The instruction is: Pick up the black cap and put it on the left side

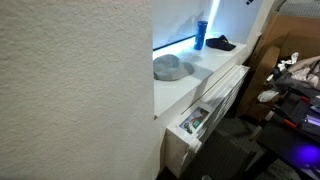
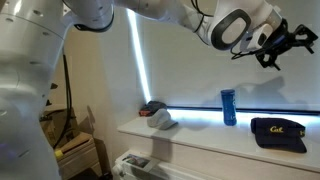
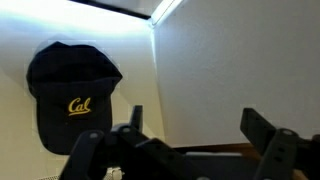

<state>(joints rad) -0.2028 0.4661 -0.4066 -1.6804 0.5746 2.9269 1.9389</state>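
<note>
The black cap (image 2: 278, 132) with a yellow "Cal" logo lies on the white shelf (image 2: 200, 140) at one end. It also shows small in an exterior view (image 1: 221, 43) and fills the left of the wrist view (image 3: 72, 95). My gripper (image 2: 276, 45) hangs in the air well above the cap, open and empty. In the wrist view its two fingers (image 3: 195, 125) stand wide apart with nothing between them, to the right of the cap.
A tall blue bottle (image 2: 229, 107) stands mid-shelf, also seen in an exterior view (image 1: 201, 34). A grey rounded cap (image 2: 158, 117) lies at the shelf's other end, also seen in an exterior view (image 1: 171, 68). A white wall (image 1: 70, 80) blocks much of that view. A radiator (image 1: 215, 100) sits below the shelf.
</note>
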